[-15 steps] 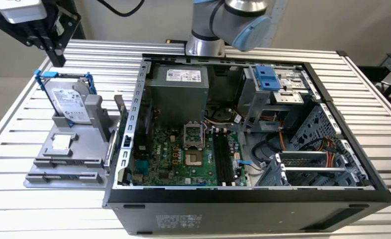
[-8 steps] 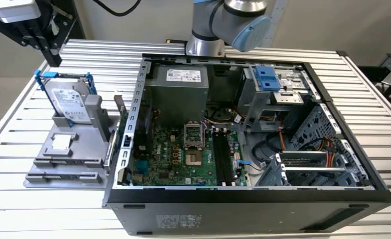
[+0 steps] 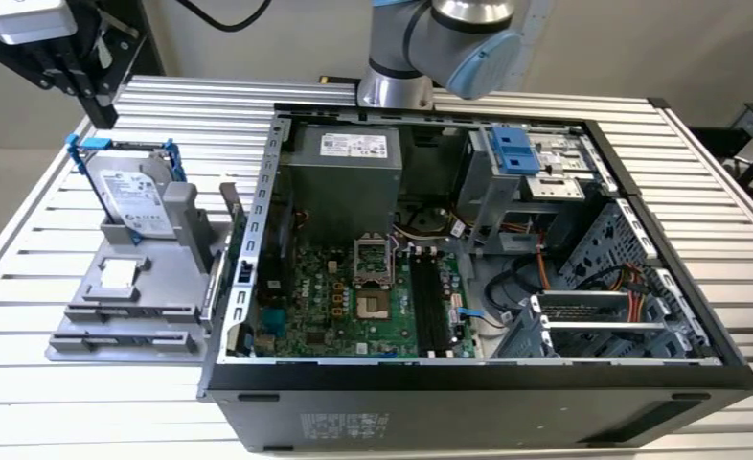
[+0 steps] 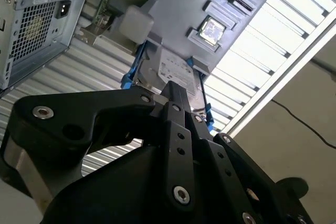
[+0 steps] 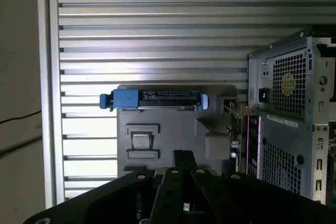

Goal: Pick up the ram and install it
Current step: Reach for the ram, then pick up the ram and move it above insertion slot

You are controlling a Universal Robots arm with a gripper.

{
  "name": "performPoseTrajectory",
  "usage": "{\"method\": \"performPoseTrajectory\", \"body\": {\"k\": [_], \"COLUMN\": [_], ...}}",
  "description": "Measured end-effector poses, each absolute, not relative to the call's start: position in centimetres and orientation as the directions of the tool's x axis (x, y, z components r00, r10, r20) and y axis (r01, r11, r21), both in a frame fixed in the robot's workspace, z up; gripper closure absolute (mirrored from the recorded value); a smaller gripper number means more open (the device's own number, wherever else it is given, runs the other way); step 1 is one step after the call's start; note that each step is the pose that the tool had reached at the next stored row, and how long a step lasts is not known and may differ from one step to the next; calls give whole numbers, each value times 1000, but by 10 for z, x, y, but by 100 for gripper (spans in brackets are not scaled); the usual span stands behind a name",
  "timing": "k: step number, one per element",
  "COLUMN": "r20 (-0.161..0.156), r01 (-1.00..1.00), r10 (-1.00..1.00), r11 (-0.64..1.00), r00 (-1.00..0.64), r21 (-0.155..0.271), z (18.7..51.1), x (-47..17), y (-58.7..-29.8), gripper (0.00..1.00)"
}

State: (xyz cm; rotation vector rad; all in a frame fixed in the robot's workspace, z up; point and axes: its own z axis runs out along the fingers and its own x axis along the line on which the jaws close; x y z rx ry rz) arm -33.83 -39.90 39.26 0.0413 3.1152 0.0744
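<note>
My gripper [image 3: 100,112] hangs above the table's far corner on the exterior view's left, over the grey parts fixture [image 3: 127,311]. Its black fingers [image 5: 181,157] look pressed together with nothing between them, and in the second wrist view the fingers [image 4: 176,92] meet at one tip. A green expansion card stands on edge at the fixture's side nearest the open computer case [image 3: 479,388]. The motherboard's long black slots [image 3: 425,302] lie inside the case, far from the gripper.
A silver-labelled hard drive in a blue bracket [image 3: 140,196] stands in the fixture, as does a small square chip [image 3: 119,276]. The power supply [image 3: 345,177] and drive cage [image 3: 606,321] fill parts of the case. The ribbed table [image 3: 44,240] surrounds the fixture.
</note>
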Motion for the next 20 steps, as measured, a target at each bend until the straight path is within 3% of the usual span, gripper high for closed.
{"method": "performPoseTrajectory", "body": {"k": [20], "r20": [-25], "r01": [26], "r10": [27], "r11": [999], "r00": [-999], "r21": [48], "z": [393], "x": [-345], "y": [-443], "gripper": [100]}}
